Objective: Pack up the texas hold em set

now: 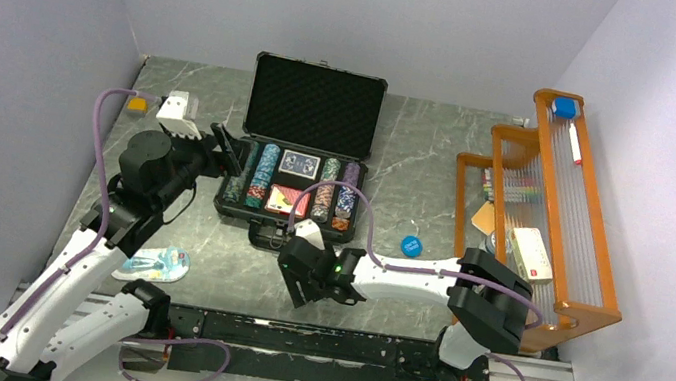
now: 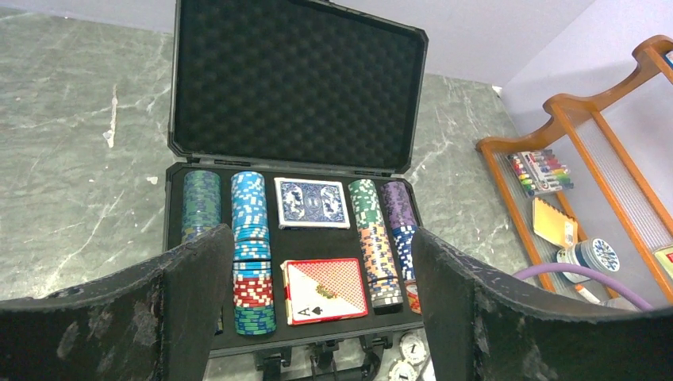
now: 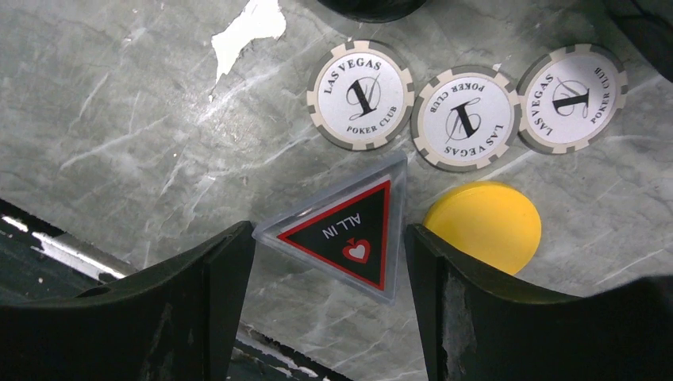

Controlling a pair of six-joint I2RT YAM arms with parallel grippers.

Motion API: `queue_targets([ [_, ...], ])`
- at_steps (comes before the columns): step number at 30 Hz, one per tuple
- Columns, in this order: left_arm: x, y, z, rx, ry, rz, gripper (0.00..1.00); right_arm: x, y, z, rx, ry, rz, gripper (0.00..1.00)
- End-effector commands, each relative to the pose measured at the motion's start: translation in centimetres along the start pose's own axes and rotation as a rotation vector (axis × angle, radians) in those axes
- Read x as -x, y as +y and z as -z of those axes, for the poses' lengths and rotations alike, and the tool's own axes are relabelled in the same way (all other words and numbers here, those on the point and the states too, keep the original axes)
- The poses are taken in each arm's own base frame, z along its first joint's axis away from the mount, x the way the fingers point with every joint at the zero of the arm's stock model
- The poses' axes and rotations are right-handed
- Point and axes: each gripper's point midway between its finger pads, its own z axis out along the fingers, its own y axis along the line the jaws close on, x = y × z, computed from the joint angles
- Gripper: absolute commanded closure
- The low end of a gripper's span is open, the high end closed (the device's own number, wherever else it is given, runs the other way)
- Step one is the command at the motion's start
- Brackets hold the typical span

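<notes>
The black briefcase (image 1: 314,106) stands open on the table, lid up. In the left wrist view its tray holds rows of striped poker chips (image 2: 248,238), a blue deck (image 2: 311,202) and a red deck (image 2: 325,290). My left gripper (image 2: 321,317) is open and empty, hovering at the case's left edge (image 1: 229,149). My right gripper (image 3: 329,309) (image 1: 295,283) is open, low over the table in front of the case. A triangular "ALL IN" marker (image 3: 345,230) lies between its fingertips. A yellow disc (image 3: 482,226) and three white chips (image 3: 464,119) lie beside it. A blue disc (image 1: 411,246) lies right of the case.
An orange wooden rack (image 1: 592,289) with pens and boxes stands at the right. A blue-white blister pack (image 1: 156,264) lies at the near left. A yellow item sits at the back left. The case handle (image 2: 341,369) faces the arms.
</notes>
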Motion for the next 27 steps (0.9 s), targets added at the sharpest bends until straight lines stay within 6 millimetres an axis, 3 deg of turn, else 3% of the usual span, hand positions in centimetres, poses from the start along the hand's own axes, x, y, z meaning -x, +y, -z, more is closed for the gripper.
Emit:
queue_targets([
  [1,0.5,0.0,0.3,0.002,-0.028,-0.006,0.14,-0.5,-0.7,-0.6,-0.073,0.016,0.004,0.27],
  [7,0.6,0.0,0.3,0.004,-0.029,-0.007,0.14,0.0,-0.9,-0.6,-0.1,-0.011,-0.03,0.43],
  [12,0.7,0.0,0.3,0.008,-0.029,-0.006,0.15,2.1,-0.4,1.4,-0.056,-0.097,-0.058,0.47],
  [16,1.2,0.5,0.7,0.043,-0.039,0.01,0.15,6.2,0.1,4.7,-0.001,-0.248,-0.087,0.47],
  [19,1.9,1.4,1.2,0.118,-0.048,0.05,0.14,10.2,-0.9,6.4,-0.003,-0.342,-0.141,0.46],
  [25,2.5,2.5,1.8,0.194,-0.052,0.056,0.13,18.4,-4.6,6.3,-0.025,-0.447,-0.271,0.46],
  [27,2.7,2.5,1.9,0.195,-0.057,0.049,0.13,20.5,-6.6,5.2,-0.067,-0.453,-0.332,0.46],
])
